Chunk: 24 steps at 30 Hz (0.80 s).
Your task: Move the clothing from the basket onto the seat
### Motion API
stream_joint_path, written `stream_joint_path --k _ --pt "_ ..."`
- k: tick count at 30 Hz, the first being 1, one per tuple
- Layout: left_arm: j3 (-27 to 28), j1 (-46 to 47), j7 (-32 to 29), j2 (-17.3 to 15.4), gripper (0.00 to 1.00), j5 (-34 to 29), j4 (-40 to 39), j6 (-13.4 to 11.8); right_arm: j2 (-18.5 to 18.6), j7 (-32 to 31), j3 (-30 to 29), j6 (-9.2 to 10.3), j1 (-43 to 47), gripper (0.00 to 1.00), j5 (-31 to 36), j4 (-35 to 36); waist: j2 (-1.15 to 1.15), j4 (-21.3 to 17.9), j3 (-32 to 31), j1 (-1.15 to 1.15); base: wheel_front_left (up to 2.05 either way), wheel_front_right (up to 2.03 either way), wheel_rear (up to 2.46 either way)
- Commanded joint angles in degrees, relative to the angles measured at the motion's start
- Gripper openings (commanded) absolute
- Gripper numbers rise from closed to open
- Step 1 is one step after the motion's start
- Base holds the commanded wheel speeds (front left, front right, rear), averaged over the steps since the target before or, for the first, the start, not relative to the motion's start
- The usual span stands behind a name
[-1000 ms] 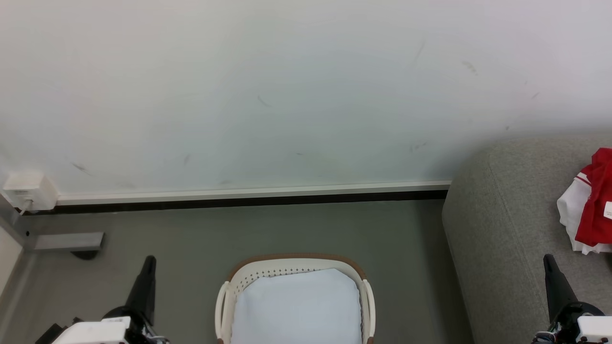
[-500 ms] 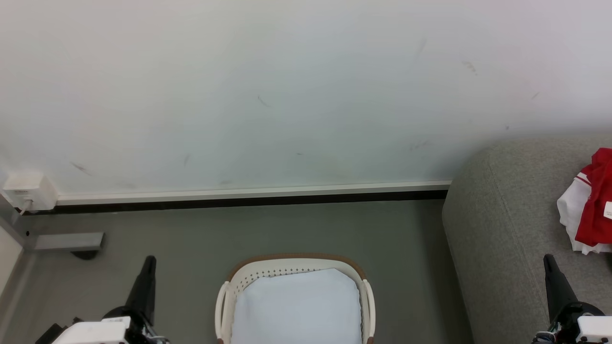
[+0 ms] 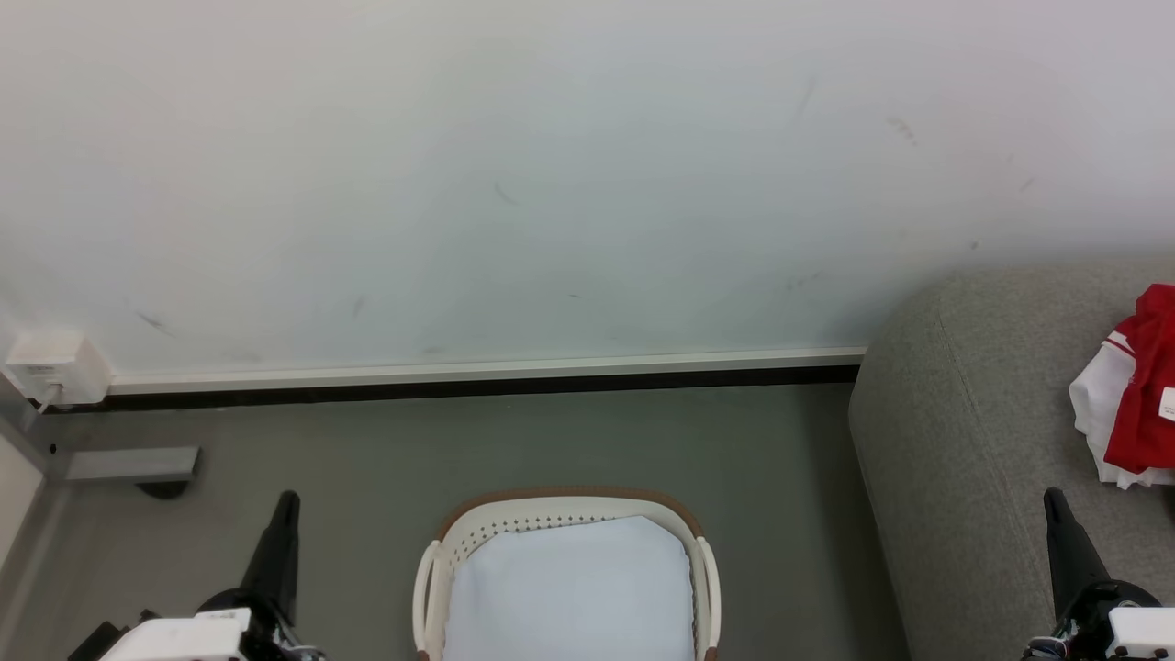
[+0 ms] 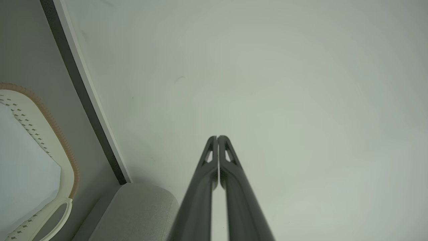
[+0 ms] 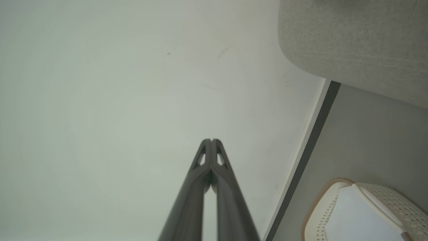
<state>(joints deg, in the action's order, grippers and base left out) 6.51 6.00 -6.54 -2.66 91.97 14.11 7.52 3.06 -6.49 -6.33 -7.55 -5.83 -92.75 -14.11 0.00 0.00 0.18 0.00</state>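
1. My left gripper [image 3: 286, 500] sits low at left, fingers pressed together, pointing toward the wall [image 3: 551, 184].
2. My right gripper [image 3: 1053, 498] mirrors it at lower right, fingers together and empty.
3. The red-and-white garment [image 3: 1138, 395] lies on the grey sofa [image 3: 955, 441], beyond the right gripper and apart from it.
4. The laundry basket [image 3: 569, 498] sits between both grippers.

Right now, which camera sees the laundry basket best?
The head view: the basket sits bottom centre, with its brown rim, both handles and pale lining showing, though its near end is cut off. In the left wrist view the basket is a slice at the left edge; in the right wrist view, a corner at lower right.
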Motion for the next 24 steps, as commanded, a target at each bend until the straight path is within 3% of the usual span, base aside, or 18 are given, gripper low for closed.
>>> stream_joint_path --k 1,24 --pt "0.0 0.4 -0.2 -0.4 0.00 0.8 -0.2 -0.1 -0.1 0.0 -0.3 0.12 -0.7 0.00 0.4 0.2 0.00 0.0 0.0 0.00 0.00 0.00 0.00" --pt "0.0 0.4 -0.2 -0.4 0.00 0.8 -0.2 -0.1 -0.1 -0.1 -0.3 0.12 -0.7 0.00 0.5 0.2 0.00 0.0 0.0 0.00 0.00 0.00 0.00"
